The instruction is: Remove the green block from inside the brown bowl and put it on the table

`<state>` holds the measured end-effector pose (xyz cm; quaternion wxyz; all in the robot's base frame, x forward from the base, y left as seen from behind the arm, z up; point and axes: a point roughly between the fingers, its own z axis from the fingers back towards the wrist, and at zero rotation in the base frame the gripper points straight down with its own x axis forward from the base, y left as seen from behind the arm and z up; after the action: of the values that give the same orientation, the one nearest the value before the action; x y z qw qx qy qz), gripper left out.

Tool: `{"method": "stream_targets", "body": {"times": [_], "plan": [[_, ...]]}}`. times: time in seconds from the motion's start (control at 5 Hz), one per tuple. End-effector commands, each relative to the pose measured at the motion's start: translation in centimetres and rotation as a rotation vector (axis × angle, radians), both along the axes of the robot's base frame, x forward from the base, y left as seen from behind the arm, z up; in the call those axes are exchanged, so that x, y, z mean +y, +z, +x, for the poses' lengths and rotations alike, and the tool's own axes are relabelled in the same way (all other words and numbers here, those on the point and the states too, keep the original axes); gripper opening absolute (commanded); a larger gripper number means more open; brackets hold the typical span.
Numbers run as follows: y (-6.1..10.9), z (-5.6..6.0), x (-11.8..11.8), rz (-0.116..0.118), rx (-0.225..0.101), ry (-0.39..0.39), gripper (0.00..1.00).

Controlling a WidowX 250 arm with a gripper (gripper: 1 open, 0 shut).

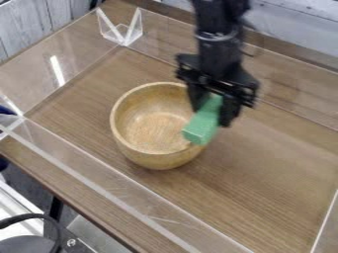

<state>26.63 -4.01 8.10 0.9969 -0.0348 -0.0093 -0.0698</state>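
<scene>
Your fingers [215,107] grip the green block [205,123], tilted, above the brown bowl's [148,126] right rim, off the table [264,188].

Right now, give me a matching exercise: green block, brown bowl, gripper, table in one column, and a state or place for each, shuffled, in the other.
Column one:
1. green block
2. brown bowl
3. gripper
4. table

Column two:
A. carries the bowl, edged by clear walls
B. empty, sitting on the wood
C. held tilted in the air at the bowl's right rim
D. pointing down, jaws closed on something

Pairs: 1-C, 2-B, 3-D, 4-A
</scene>
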Motion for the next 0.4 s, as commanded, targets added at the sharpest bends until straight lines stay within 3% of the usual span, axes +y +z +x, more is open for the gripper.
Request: {"method": "stream_targets", "body": {"times": [0.0,0.2], "plan": [[0.6,1.2,-3.3,-0.007,-0.057,-0.020,0.00],[-0.5,1.0,-4.4,-0.008,-0.043,-0.038,0.00]]}}
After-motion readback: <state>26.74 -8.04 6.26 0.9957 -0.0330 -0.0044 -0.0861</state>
